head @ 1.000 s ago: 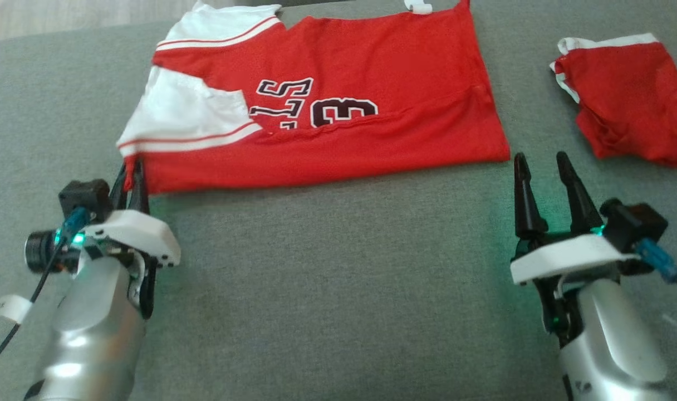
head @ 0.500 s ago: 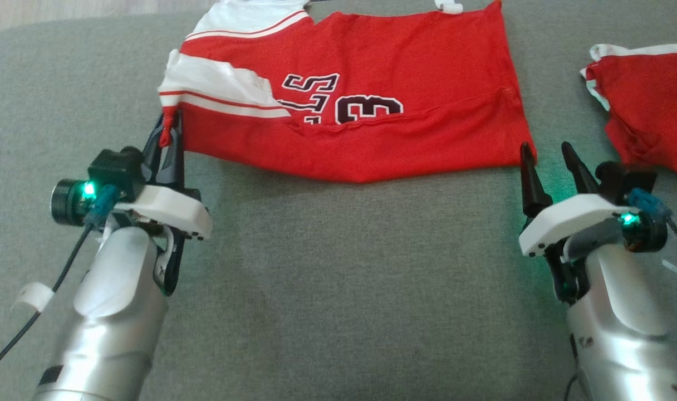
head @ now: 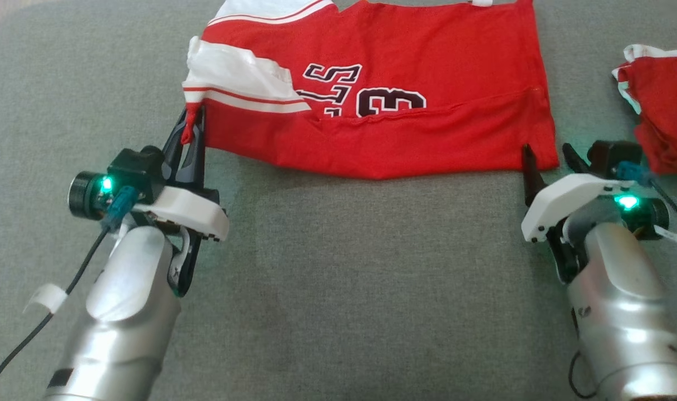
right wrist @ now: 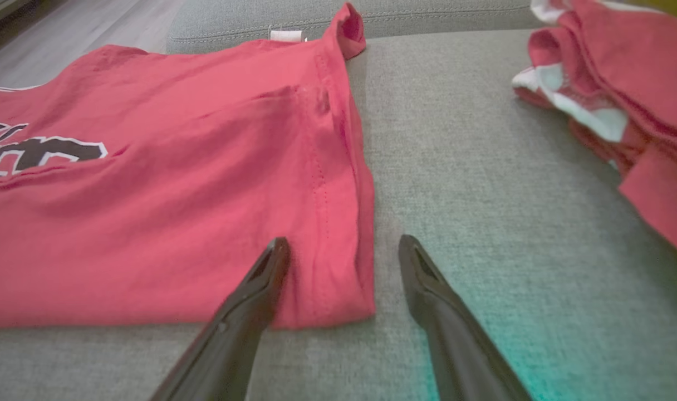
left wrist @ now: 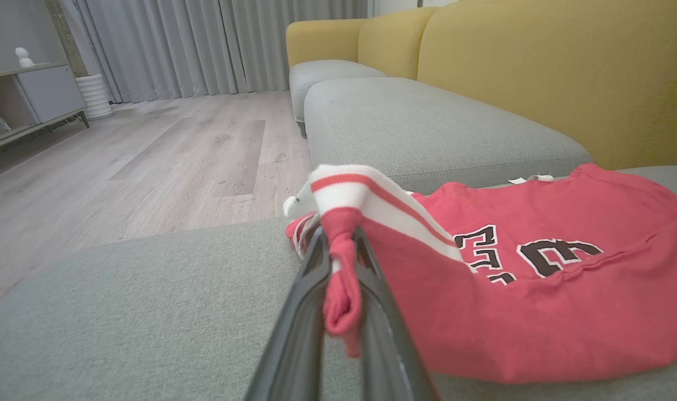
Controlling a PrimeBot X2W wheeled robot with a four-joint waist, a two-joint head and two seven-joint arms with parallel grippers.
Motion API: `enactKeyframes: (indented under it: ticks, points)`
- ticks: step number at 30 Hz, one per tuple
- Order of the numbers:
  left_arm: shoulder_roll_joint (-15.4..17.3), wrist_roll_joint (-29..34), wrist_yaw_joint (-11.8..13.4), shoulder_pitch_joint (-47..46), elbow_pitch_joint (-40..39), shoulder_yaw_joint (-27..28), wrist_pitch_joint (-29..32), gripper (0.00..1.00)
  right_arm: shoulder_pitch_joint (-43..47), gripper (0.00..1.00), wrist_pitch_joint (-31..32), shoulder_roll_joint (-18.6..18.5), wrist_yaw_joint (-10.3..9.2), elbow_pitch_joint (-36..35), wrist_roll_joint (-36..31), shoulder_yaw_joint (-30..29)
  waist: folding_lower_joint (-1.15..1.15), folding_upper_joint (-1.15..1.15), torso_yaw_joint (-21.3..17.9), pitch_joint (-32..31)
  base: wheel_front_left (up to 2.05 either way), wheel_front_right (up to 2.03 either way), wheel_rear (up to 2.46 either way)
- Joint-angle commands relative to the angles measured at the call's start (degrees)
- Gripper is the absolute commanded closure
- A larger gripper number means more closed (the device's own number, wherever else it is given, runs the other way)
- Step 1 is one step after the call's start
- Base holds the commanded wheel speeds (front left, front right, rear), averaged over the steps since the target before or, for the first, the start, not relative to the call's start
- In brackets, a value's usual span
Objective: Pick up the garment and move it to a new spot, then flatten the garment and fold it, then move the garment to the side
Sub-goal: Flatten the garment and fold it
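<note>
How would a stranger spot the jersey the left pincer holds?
On the grey cushion, it is the wide red jersey spread in the middle. Unlike the smaller crumpled red garment at its right, it bears dark numerals and a white striped sleeve.

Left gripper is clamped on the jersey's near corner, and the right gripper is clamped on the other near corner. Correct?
Not quite: the right wrist view shows the right gripper open, straddling that corner. The left gripper is clamped on the jersey.
</note>
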Motion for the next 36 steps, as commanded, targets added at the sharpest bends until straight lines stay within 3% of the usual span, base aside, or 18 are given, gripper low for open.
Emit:
enactKeyframes:
  ticks: [1,2,3,14,22,29,36]
  points:
    - [1.4,0.3,0.4,-0.7,-2.1,1.6,0.1,1.0,-1.3,0.28,-0.1,0.4,-0.05,0.4,-0.5,1.4,0.0,0.0,0.1,-0.1,0.0,0.0,0.0]
    - [1.4,0.3,0.5,-0.6,-2.1,1.5,0.1,1.0,-1.6,0.79,-0.4,0.4,-0.05,1.2,-0.5,1.5,0.0,0.0,0.1,-0.2,0.0,0.0,0.0]
    - [1.5,0.3,0.6,-0.4,-2.1,1.5,0.2,1.0,-1.8,1.0,-0.9,0.4,-0.05,1.8,-0.4,1.7,0.0,0.0,0.1,-0.3,0.0,0.0,0.0]
    - [2.9,-0.7,1.5,3.0,-0.4,1.5,1.3,1.0,-1.0,1.0,-7.6,0.4,-0.05,4.1,-1.9,0.0,0.0,0.0,-1.6,-4.5,0.0,0.0,0.0]
    - [3.2,-1.5,1.8,7.5,0.8,0.8,2.7,1.0,4.2,1.0,-8.5,0.4,-0.05,1.7,-1.3,-0.8,0.0,0.0,-2.6,-9.5,0.0,0.0,0.0]
    - [2.8,-2.3,1.7,13.6,0.4,-0.7,4.9,1.0,12.4,1.0,-4.9,0.4,-0.05,-5.4,1.0,0.2,0.0,0.0,-3.0,-13.7,0.0,0.0,0.0]
    - [2.5,-2.8,3.2,19.5,-4.2,-1.8,6.5,1.0,21.9,1.0,2.1,0.4,-0.05,-18.0,2.9,0.1,0.0,0.0,-2.6,-15.6,0.0,0.0,0.0]
